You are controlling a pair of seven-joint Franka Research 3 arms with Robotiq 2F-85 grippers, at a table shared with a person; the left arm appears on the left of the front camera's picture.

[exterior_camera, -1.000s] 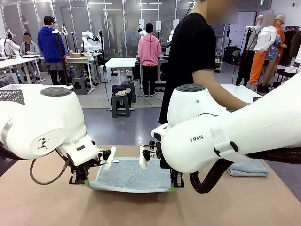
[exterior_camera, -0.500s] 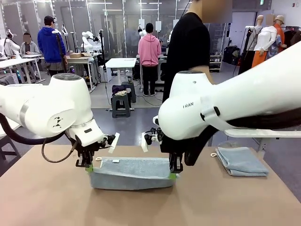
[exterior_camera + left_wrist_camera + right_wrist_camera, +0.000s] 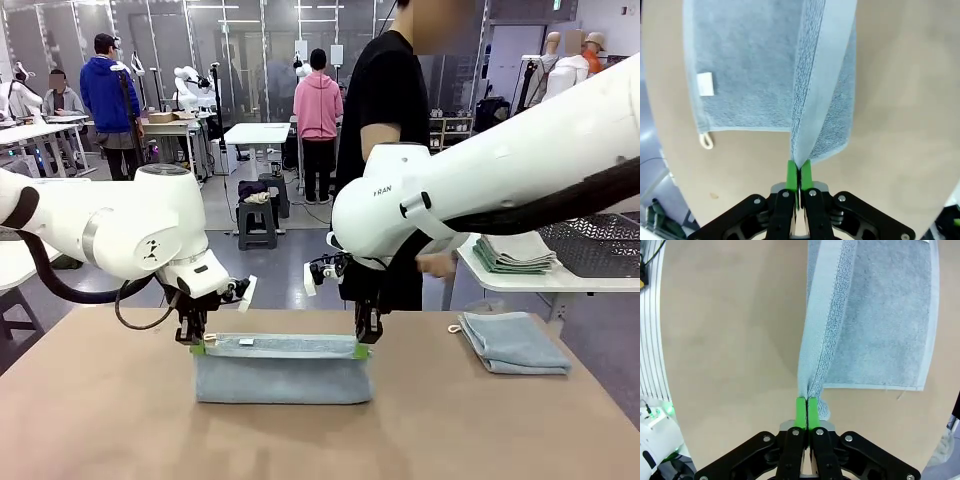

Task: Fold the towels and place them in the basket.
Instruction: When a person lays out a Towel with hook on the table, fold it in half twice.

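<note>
My left gripper (image 3: 197, 345) is clenched on the left corner of the towel (image 3: 283, 368), with the doubled edge squeezed between the green pads (image 3: 791, 172). In my left wrist view the cloth rises from the pads toward 12 o'clock as a thin ridge. The lower layer lies flat on the table (image 3: 100, 420) toward 10 o'clock and shows a small white label (image 3: 705, 83). The white loop (image 3: 705, 142) is at 8 o'clock. I hold this edge raised so that the upper half hangs free and does not drag the lower half.

The towel is in the middle of the table, at 6 o'clock from the person (image 3: 390, 120). Its lower part rests on the wood and its top edge runs straight between my two grippers.

My right gripper (image 3: 362, 345) is clenched on the other corner of the same edge, level with the left one. I think this is why the edge is taut and even. I judge that the fold is about half made. The edge is not yet laid down, and I cannot tell how well the layers match.

At 3 o'clock from my right gripper, well apart, a second towel (image 3: 513, 342) lies folded on the table, not yet put away. The basket (image 3: 600, 245) stands at 2 o'clock on a side table (image 3: 560, 280), just beside the green cloths (image 3: 515, 252).
</note>
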